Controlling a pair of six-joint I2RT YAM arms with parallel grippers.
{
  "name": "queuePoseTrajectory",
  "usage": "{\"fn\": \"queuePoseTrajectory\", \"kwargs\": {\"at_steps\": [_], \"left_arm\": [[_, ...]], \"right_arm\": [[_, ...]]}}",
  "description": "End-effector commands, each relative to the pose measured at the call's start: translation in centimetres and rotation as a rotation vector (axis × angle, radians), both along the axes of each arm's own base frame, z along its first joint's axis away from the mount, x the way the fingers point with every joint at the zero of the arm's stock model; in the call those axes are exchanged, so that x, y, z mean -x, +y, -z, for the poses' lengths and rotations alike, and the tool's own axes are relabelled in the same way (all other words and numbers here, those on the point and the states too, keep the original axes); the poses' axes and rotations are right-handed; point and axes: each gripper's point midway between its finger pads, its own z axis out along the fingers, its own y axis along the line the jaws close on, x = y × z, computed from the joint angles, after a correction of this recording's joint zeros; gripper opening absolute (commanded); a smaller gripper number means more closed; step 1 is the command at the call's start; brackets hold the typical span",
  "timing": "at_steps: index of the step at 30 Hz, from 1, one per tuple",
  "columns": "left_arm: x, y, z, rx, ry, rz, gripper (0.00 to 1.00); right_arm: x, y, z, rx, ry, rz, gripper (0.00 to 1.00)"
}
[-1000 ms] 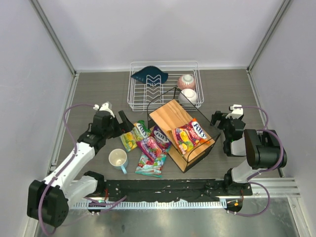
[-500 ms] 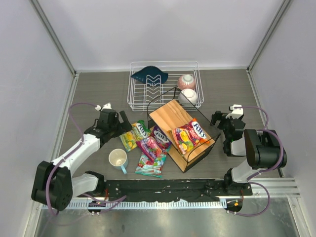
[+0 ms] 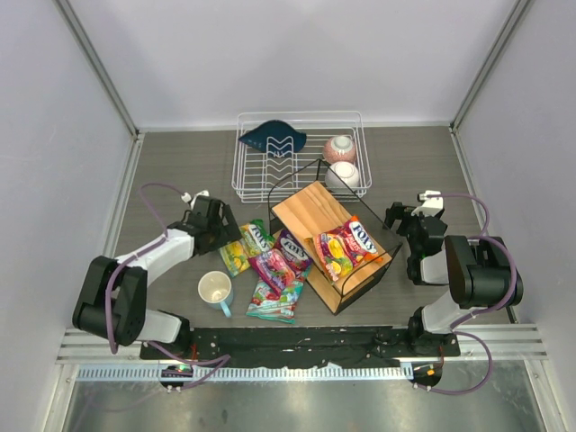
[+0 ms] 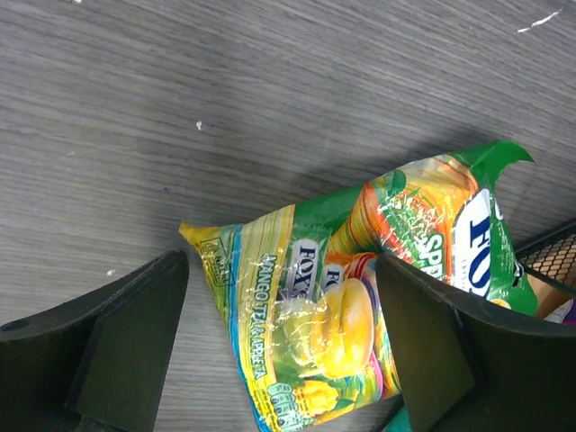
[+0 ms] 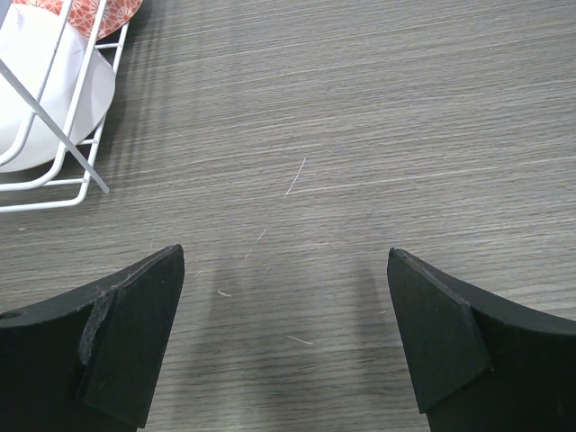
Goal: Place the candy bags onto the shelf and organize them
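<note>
The green candy bag (image 3: 243,247) lies flat on the table, left of the purple bag (image 3: 281,257) and the teal bag (image 3: 274,303). The orange-red bag (image 3: 349,247) lies on the tan board of the black wire shelf (image 3: 310,209). My left gripper (image 3: 227,236) is open and low over the green bag's left end. In the left wrist view, its fingers (image 4: 135,333) stand on either side of the green bag (image 4: 342,306), not closed on it. My right gripper (image 3: 397,217) is open and empty over bare table right of the shelf, as the right wrist view (image 5: 283,342) shows.
A white wire dish rack (image 3: 256,184) stands behind the shelf with a dark blue item (image 3: 272,138) and two bowls (image 3: 340,160); its corner shows in the right wrist view (image 5: 67,144). A mug (image 3: 214,290) stands left of the teal bag.
My left arm has folded lower and its gripper has settled closer over the green bag. The right arm and the bags have not moved.
</note>
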Motion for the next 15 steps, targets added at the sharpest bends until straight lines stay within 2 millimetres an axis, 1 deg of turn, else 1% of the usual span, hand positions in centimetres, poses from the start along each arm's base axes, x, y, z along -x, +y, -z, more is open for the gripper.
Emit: {"fn": "queuePoseTrajectory", "kwargs": {"at_steps": [1,3,4,6,7,9,10,12,13,15], "left_arm": [[-2.7,-0.5,-1.4,0.007,-0.071,-0.006,0.87],[-2.8,-0.5,-1.0,0.005,-0.065,-0.006,0.84],[-2.9,-0.7,-0.9,0.007,-0.063,0.000,0.79],[-2.9,-0.7,-0.6,0.007,-0.056,0.001,0.78],[-3.0,-0.7,-0.5,0.007,-0.056,0.003,0.72],[-2.9,-0.8,-0.3,0.006,-0.048,0.006,0.65],[-2.9,-0.8,-0.3,0.007,-0.049,0.008,0.58],[-2.9,-0.7,-0.4,0.007,-0.054,0.008,0.50],[-2.8,-0.7,-0.3,0.005,-0.051,0.010,0.42],[-2.7,-0.7,-0.4,0.007,-0.055,0.010,0.33]], "right_arm": [[-1.1,0.0,-2.7,0.021,-0.091,-0.003,1.00],[-1.1,-0.1,-2.7,0.022,-0.090,-0.003,1.00],[-1.1,-0.1,-2.6,0.024,-0.088,-0.003,1.00],[-1.1,-0.1,-2.7,0.022,-0.090,-0.003,1.00],[-1.0,0.0,-2.6,0.022,-0.087,-0.003,1.00],[-1.0,0.0,-2.6,0.022,-0.088,-0.003,1.00],[-1.1,-0.1,-2.7,0.022,-0.091,-0.003,1.00],[-1.1,0.0,-2.6,0.021,-0.088,-0.003,1.00],[-1.1,0.0,-2.6,0.022,-0.088,-0.003,1.00],[-1.1,-0.1,-2.7,0.024,-0.090,-0.003,1.00]]}}
